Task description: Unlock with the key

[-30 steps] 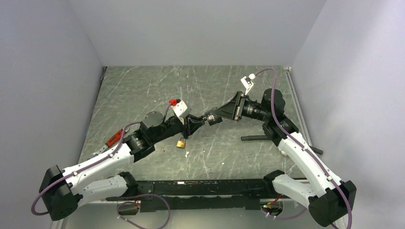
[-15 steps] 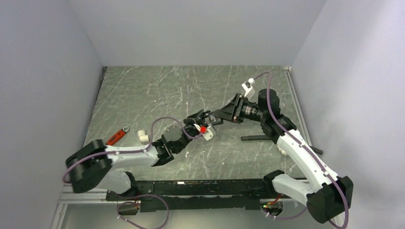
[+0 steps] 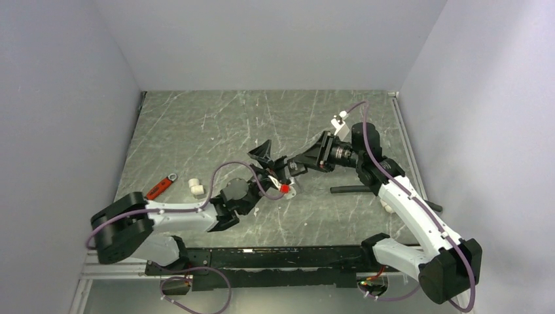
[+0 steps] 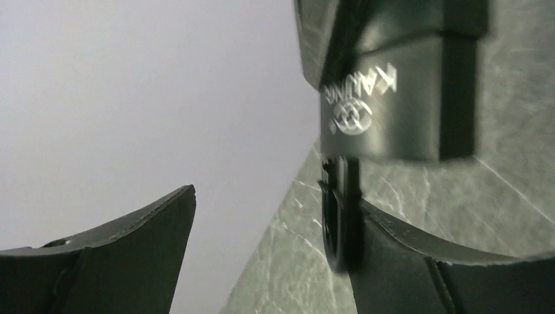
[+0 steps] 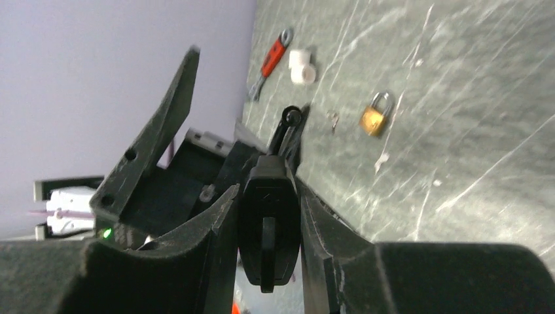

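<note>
The right gripper (image 5: 268, 191) is clamped on the black padlock (image 5: 268, 229), holding it clear of the table (image 5: 458, 98) with one end turned toward the other arm. The key (image 4: 340, 222) juts from that end, apparently seated in the keyway. The left gripper (image 4: 275, 216) stands wide around it, one finger (image 4: 419, 261) just beside the key head, likely poised to pinch and turn. Beyond lie a brass padlock (image 5: 373, 119), a red-handled tool (image 5: 271, 55) and a white piece (image 5: 301, 67)

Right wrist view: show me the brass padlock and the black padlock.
brass padlock (image 5: 372, 121): right wrist view, on its brass body.
black padlock (image 5: 268, 199): right wrist view, on its black body.
</note>
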